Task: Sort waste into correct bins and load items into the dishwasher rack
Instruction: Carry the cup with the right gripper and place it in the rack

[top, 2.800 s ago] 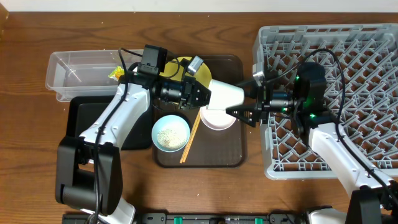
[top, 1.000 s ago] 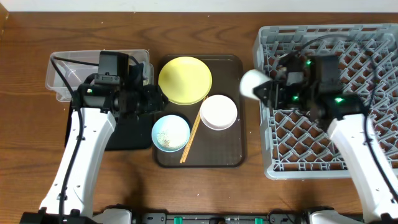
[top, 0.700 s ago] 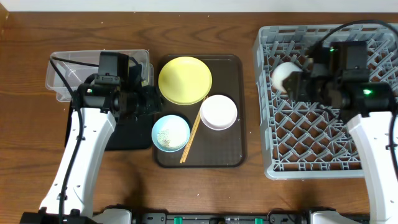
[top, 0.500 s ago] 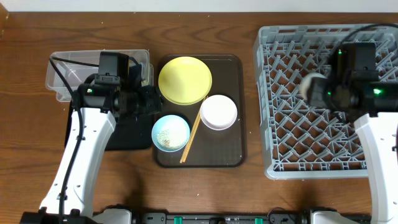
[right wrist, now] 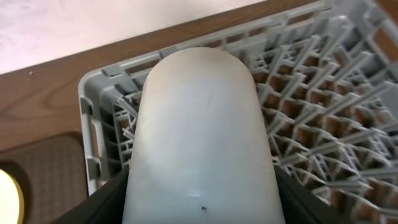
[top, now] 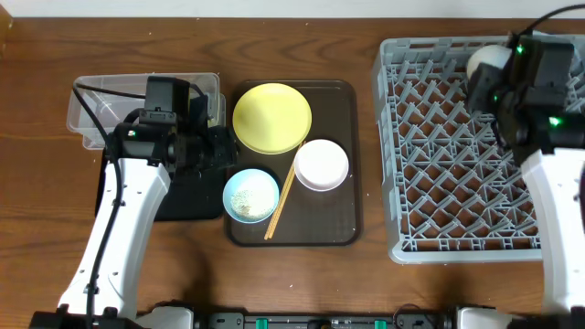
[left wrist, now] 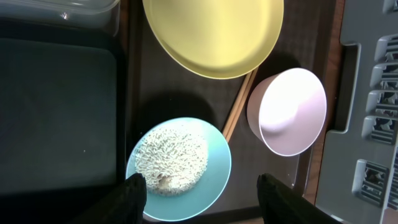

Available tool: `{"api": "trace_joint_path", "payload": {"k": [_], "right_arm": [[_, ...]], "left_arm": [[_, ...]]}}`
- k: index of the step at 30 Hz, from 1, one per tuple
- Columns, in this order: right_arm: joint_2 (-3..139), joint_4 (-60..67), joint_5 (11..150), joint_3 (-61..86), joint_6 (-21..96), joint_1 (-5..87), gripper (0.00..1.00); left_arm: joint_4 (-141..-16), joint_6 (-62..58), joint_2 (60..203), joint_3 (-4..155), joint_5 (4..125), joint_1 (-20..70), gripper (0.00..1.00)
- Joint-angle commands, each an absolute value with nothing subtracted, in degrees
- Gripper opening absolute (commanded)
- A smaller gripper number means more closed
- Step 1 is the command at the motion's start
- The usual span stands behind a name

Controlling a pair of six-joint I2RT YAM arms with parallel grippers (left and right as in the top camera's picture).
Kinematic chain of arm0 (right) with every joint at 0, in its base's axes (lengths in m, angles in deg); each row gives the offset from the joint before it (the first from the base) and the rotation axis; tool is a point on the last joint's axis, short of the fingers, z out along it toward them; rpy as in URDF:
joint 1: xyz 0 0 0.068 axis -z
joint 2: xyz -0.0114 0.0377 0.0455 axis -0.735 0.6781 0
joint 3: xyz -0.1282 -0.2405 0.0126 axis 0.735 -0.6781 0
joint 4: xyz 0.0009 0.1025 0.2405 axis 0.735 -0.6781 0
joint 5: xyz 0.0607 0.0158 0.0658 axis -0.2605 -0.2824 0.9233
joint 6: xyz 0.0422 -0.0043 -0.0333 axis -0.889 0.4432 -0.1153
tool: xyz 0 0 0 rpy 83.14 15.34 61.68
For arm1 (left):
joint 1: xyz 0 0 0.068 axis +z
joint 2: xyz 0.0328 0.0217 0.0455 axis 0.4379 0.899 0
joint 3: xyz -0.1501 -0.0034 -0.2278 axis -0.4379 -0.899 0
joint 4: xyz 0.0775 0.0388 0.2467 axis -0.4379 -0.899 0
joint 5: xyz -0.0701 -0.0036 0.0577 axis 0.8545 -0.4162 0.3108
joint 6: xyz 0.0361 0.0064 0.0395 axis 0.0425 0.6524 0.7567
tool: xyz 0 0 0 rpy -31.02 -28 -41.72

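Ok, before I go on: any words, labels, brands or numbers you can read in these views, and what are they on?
None: no readable text in any view.
The yellow plate, white bowl, pale blue bowl and white cup are plain, with no print.
The grey rack shows no label or mark.
The clear tub is partly hidden in the overhead view, so any print inside it cannot be checked.

White cup clamped in right tool, above grey rack corner, wooden table beyond.
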State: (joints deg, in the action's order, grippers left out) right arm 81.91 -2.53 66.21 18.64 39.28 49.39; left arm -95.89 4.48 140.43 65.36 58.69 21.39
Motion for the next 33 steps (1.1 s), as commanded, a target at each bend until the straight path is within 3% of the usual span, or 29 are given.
{"api": "trace_joint_path", "payload": {"k": [1,14,33], "right_arm": [[87.4,-3.6,69.2,22.1,41.2,49.7,0.01],[113.3,-21.2,68.0,57.7,42.9,49.7,0.01],[123.7,-19.8,66.3,59.1,42.7,50.4,0.01]], "left_arm": [[-96.0,5.4,140.0,66.1,58.1,21.7,0.6],[-96.0,5.4,140.0,66.1,58.1,21.7,0.6],[-96.6,5.4,140.0,66.1,58.2,21.7,0.6]]}}
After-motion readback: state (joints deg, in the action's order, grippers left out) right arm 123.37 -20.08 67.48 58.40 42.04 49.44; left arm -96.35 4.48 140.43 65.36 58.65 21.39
